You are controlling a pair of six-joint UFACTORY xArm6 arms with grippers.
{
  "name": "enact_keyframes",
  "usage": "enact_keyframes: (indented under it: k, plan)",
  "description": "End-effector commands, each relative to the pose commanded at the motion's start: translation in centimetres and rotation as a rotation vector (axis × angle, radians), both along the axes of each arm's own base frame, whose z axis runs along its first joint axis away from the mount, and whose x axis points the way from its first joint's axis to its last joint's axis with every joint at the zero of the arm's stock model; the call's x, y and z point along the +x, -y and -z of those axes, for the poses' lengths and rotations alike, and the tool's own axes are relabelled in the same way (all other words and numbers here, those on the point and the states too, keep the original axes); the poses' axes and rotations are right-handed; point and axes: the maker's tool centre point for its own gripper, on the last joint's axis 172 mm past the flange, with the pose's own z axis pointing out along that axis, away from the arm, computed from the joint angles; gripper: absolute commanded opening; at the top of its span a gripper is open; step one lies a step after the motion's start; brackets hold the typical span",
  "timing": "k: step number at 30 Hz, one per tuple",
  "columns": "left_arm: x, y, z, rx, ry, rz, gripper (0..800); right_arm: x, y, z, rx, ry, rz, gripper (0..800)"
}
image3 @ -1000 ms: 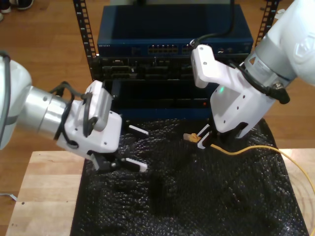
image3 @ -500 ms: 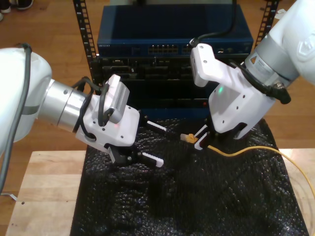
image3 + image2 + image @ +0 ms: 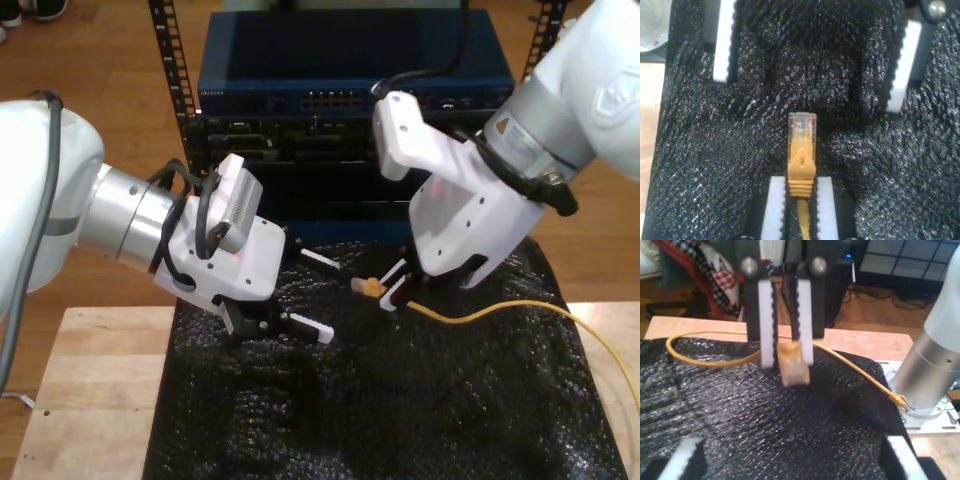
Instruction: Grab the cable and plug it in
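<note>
Cable (image 3: 801, 165) tail behind gripper (image 3: 801, 205)

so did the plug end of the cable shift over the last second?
Yes. In the exterior view the plug, held in my second gripper, moved toward that view's left, now nearer the middle of the rack.

Warning label on the right arm, brand name on the blue switch

mat (image 3: 400, 400): black, bubbly, spread over wooden table (image 3: 90, 390) | rack (image 3: 350, 110): behind table, blue switch (image 3: 350, 60) on top with a port row, dark units below | floor (image 3: 90, 90): wood | cloth (image 3: 710, 270): red checked, beyond table
</note>
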Motion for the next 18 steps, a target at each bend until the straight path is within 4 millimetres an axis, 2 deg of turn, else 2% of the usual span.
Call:
enact_keyframes:
  k: [3,10,18]
  plan:
    - [0.0,0.0,0.0,0.0,0.0,0.0,766,-0.3,-0.5,0.8,-0.006,-0.019,-0.015,7]
    - [0.0,0.0,0.0,0.0,0.001,0.001,703,-0.6,-1.1,1.1,-0.008,-0.027,-0.028,7]
    - [0.0,-0.1,0.1,-0.005,0.025,0.01,554,-0.4,-1.3,1.4,-0.009,-0.026,-0.028,7]
